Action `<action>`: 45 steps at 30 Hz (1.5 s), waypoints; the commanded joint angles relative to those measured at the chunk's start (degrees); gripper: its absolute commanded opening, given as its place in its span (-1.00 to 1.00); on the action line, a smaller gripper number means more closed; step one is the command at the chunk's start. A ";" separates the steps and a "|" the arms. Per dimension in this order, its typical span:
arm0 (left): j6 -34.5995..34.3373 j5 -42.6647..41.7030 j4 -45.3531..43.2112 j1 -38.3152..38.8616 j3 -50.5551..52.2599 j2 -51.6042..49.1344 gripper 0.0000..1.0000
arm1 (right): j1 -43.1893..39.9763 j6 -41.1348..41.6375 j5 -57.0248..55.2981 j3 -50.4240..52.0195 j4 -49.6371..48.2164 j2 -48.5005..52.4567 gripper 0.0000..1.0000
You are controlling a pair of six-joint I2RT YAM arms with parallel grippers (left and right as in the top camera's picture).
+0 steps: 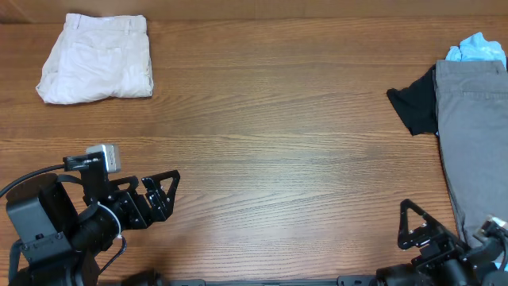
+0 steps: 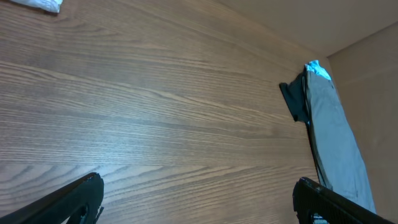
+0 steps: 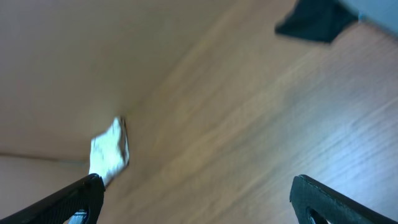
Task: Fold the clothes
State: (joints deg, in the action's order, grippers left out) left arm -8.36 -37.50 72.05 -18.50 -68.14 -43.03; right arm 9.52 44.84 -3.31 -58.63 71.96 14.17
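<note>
The cream-beige trousers (image 1: pixel 97 58) lie folded in a compact bundle at the far left corner of the table, pocket side up. A corner of them shows in the left wrist view (image 2: pixel 38 4), and they appear as a blurred pale shape in the right wrist view (image 3: pixel 109 152). My left gripper (image 1: pixel 161 193) is open and empty at the front left, well short of the trousers. My right gripper (image 1: pixel 416 226) is open and empty at the front right, beside the grey trousers.
Grey trousers (image 1: pixel 475 143) lie along the right edge, with a black garment (image 1: pixel 414 104) and a light blue cloth (image 1: pixel 476 49) at their far end. They also show in the left wrist view (image 2: pixel 336 143). A wooden table (image 1: pixel 278 143) spans the scene.
</note>
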 commanded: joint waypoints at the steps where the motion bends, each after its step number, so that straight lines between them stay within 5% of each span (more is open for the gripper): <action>1: 1.51 -0.83 -0.04 -0.22 0.15 -0.02 1.00 | -1.33 -7.41 -1.99 4.85 -4.83 -2.47 1.00; 10: 1.53 -0.83 -0.07 -0.22 0.15 -0.02 1.00 | -5.05 -13.81 0.94 26.93 -27.61 -10.71 1.00; 15: 1.51 -0.83 -0.04 -0.22 0.15 -0.02 1.00 | -6.03 -25.00 9.99 39.17 -42.40 -14.08 1.00; 26: 1.51 -0.83 -0.04 -0.22 0.15 -0.02 1.00 | -6.12 -28.85 9.88 54.34 -64.35 -14.01 1.00; 40: 1.51 -0.83 -0.07 -0.22 0.15 -0.02 1.00 | -7.08 -45.81 12.17 58.18 -68.02 -14.01 1.00; 45: 1.51 -0.83 -0.04 -0.22 0.15 -0.02 1.00 | -7.08 -46.10 12.02 58.18 -67.98 -14.01 1.00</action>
State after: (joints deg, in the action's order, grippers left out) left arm -8.34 -37.54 72.07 -18.50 -67.85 -43.03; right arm 2.66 1.30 8.23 -1.06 4.12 0.84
